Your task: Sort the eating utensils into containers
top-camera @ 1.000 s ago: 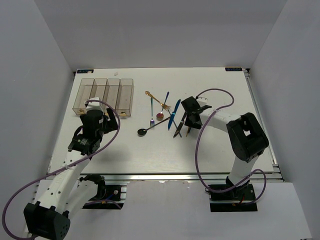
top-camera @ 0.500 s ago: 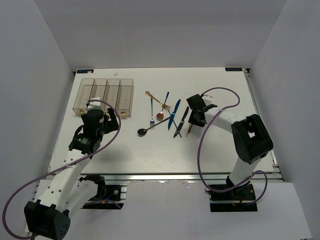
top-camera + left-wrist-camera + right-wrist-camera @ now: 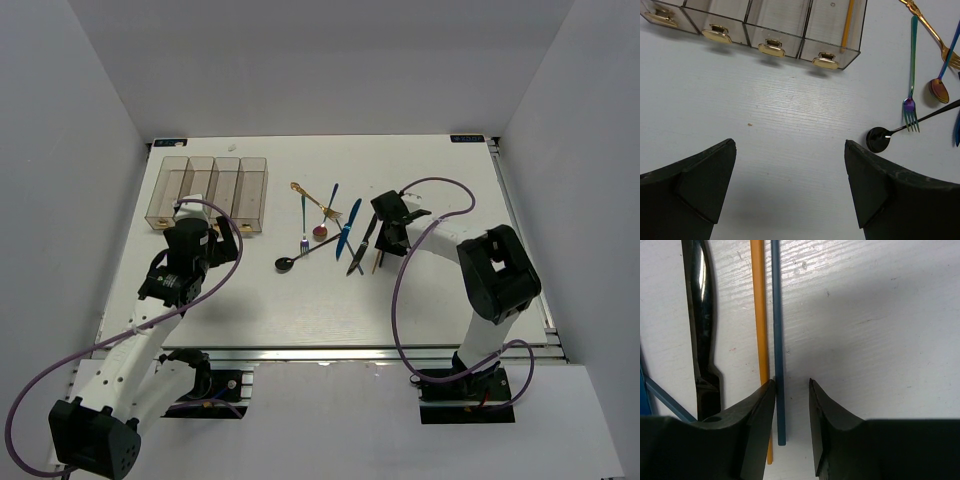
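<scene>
The containers [image 3: 208,192] stand at the table's far left, and an orange chopstick [image 3: 847,22] lies in the rightmost bin [image 3: 832,45]. The loose utensils lie mid-table: green fork [image 3: 303,215], blue knife [image 3: 348,228], black spoon [image 3: 298,257] and black knife [image 3: 360,247]. My right gripper [image 3: 791,385] is low over the table and narrowly open. A grey-blue chopstick [image 3: 777,315] lies between its jaws, close to the left finger. An orange chopstick [image 3: 758,305] and the black knife [image 3: 702,315] lie just outside. My left gripper [image 3: 790,150] is open and empty over bare table in front of the bins.
A gold fork [image 3: 930,27], a gold-purple spoon [image 3: 939,90] and a thin blue piece [image 3: 333,198] lie among the utensils. Each bin has a gold handle [image 3: 771,49] on its near end. Grey walls enclose the table on the left, back and right.
My right gripper shifted a little to the right and back again, and now sits low over the chopsticks. The left arm has hardly moved.
</scene>
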Robot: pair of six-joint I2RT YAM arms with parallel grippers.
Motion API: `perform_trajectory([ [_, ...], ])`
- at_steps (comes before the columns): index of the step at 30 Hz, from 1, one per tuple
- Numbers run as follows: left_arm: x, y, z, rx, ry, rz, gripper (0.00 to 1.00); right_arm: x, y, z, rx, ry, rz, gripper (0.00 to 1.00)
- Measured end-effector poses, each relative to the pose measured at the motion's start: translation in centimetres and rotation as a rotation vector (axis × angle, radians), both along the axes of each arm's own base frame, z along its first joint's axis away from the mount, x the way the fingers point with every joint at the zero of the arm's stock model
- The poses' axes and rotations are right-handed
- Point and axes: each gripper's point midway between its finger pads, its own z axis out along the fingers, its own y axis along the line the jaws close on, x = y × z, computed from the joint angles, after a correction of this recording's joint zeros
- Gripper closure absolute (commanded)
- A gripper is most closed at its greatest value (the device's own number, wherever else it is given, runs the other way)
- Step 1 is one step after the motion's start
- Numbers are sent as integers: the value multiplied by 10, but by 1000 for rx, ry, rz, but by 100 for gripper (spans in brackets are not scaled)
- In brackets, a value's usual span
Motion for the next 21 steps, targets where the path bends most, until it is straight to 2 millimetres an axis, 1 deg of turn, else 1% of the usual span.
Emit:
perform_trajectory([
  [4, 0, 0, 0, 0, 0, 0, 2, 4, 1, -1, 12, -6, -3, 67],
  [6, 0, 0, 0, 0, 1, 0, 2, 6, 0, -1, 18, -10, -7, 73],
  [11, -2, -2, -4, -9, 19, -5, 2, 9, -2, -2, 49, -26, -17, 81],
  [15, -3, -6, -11, -22, 54, -17, 2, 8, -6, -2, 79, -28, -19, 81],
  [17, -5, -7, -13, -29, 64, -20, 2, 8, -8, -2, 90, -23, -11, 78],
  [21, -6, -9, -8, -41, 60, -26, 2, 8, -9, -3, 104, -10, 30, 75],
])
